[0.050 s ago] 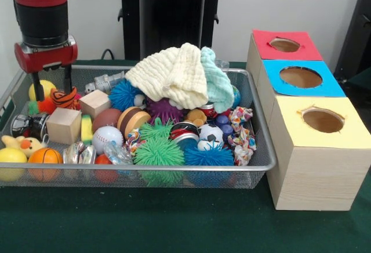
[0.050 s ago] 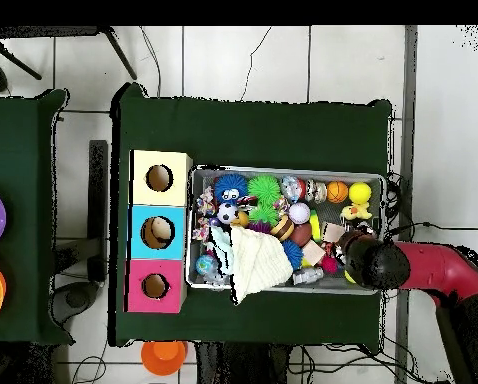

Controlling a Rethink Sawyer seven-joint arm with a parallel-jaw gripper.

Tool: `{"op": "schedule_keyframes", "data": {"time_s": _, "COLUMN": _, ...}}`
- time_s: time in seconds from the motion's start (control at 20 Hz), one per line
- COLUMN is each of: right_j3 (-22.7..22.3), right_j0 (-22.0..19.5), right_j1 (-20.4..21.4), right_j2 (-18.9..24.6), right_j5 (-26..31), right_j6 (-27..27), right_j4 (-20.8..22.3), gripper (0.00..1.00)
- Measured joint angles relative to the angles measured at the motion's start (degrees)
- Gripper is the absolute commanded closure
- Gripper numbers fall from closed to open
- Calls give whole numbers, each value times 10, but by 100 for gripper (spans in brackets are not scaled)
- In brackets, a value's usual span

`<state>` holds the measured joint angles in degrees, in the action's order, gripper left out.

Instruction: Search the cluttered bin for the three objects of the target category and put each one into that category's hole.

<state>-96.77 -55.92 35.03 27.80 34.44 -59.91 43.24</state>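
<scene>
My gripper (image 1: 53, 85) hangs open over the left back corner of the wire mesh bin (image 1: 145, 167), with nothing between its fingers. Its tips reach down beside a yellow ball (image 1: 46, 86) and an orange striped ball (image 1: 62, 97). The bin is full of clutter: two wooden cubes (image 1: 64, 125) (image 1: 94, 102), a baseball (image 1: 106, 137), green spiky balls (image 1: 158, 151), a blue spiky ball (image 1: 123, 93) and a cream cloth (image 1: 171, 73) over a mint cloth (image 1: 217, 82). Beside the bin stand three boxes with a red-topped hole (image 1: 284, 44), a blue-topped hole (image 1: 300, 77) and a yellow-topped hole (image 1: 322, 120). From overhead, the arm's wrist (image 2: 371, 262) covers the gripper.
A small basketball (image 1: 44, 157), a yellow ball (image 1: 10, 160) and a plush duck (image 1: 20, 144) fill the bin's front left corner. A knotted rag toy (image 1: 240, 131) lies at its right end. The box row (image 2: 159, 232) adjoins the bin (image 2: 283, 170) on the green table.
</scene>
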Motion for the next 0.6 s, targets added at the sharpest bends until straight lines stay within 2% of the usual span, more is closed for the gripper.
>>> {"op": "schedule_keyframes", "data": {"time_s": 0.6, "right_j3": 9, "right_j0": 10, "right_j1": -23, "right_j2": 0, "right_j5": 7, "right_j6": 0, "right_j4": 3, "gripper": 0}}
